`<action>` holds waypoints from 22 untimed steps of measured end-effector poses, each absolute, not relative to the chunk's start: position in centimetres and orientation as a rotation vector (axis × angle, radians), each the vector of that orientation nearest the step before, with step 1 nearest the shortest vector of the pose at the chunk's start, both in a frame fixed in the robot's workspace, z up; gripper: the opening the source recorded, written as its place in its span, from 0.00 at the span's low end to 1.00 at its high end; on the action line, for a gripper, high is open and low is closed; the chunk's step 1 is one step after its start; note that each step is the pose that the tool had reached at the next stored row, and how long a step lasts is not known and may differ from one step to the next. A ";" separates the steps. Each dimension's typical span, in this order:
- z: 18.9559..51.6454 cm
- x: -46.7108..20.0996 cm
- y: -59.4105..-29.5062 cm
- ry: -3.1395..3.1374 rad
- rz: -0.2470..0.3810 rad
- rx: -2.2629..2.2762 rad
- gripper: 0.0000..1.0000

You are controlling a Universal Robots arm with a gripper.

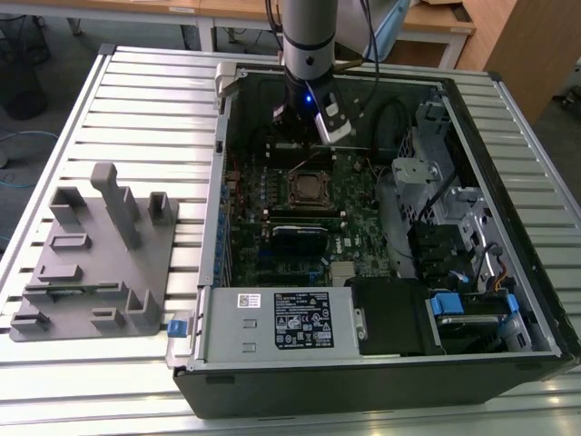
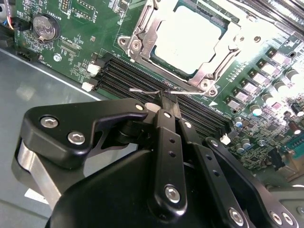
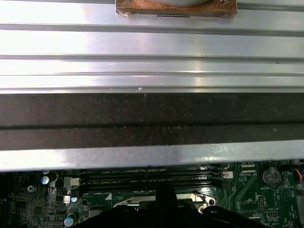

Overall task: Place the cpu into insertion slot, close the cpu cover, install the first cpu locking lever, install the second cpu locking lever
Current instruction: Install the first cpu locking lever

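Tool point(image 2: 166, 102): fingers pressed together, tips down at a thin wire locking lever point(image 2: 142, 90) just beside the memory slots point(image 2: 124, 76); not clear whether the wire is caught between them or only touched.
Chip: cpu point(image 2: 189, 40) lying flat in the insertion slot point(image 1: 294, 189), silver top up, near the tool tips.
Frame: cpu cover point(image 2: 142, 33) folded down around the cpu, window open over the metal top.
Setting: open computer case point(image 1: 536, 300) on a slatted tabletop point(image 1: 145, 100), with the arm reaching down into the case in the exterior view.
Lever handling: judged stiff and springy, thin and slick, so likely to slide off smooth tips. Best taken near the bent free end and pushed sideways and down, not squeezed.
Chip handling: probably light and rigid but easily damaged. No pressing on the top beyond what the frame gives.
Cover handling: thin sheet metal, likely to bend if forced off-square. Pressure best kept at the edge nearest the lever.
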State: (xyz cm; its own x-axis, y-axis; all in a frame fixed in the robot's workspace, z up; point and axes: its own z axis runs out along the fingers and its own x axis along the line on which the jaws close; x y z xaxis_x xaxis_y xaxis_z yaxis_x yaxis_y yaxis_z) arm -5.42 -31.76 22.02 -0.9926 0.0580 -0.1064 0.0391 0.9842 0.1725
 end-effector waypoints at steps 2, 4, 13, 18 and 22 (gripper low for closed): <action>22.0 -5.4 -31.8 3.018 0.259 0.074 0.11; 22.0 -5.4 -31.8 3.018 0.259 0.074 0.11; 21.9 -5.4 -31.8 3.018 0.259 0.074 0.11; 21.8 -5.3 -31.8 3.018 0.259 0.074 0.11; 21.8 -5.2 -31.8 3.018 0.259 0.074 0.11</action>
